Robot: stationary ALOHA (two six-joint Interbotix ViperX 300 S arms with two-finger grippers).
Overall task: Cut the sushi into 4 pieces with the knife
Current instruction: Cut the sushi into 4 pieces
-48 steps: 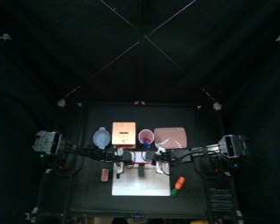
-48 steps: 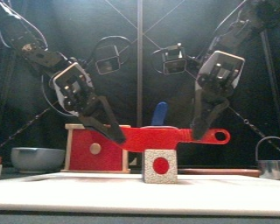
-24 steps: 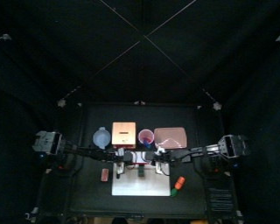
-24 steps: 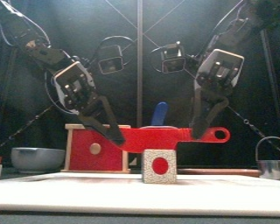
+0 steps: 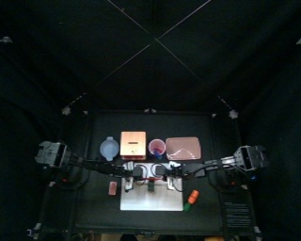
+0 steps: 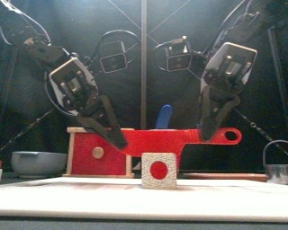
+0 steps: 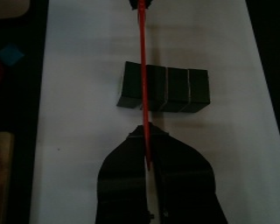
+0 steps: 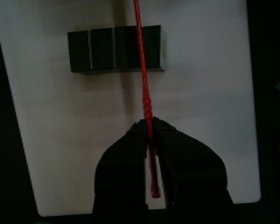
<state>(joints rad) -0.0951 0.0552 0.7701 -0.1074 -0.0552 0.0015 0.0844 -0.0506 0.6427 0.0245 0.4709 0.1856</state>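
White cutting board (image 5: 150, 198) lies at the front centre of the black table (image 5: 90, 209), and the sushi roll (image 6: 160, 170) lies on it, end-on to the front edge, its four dark blocks joined in both wrist views. Left gripper (image 6: 116, 137) and right gripper (image 6: 211, 133) each have their jaws pinching one end of the red knife (image 6: 171, 140), which is held level across the roll at its top; contact cannot be confirmed. Behind the board, left to right, stand a blue-grey bowl (image 5: 109, 148), wooden box (image 5: 133, 144), red cup (image 5: 157, 146) and pink tray (image 5: 182, 147), and the black curtain (image 5: 150, 56) closes the back
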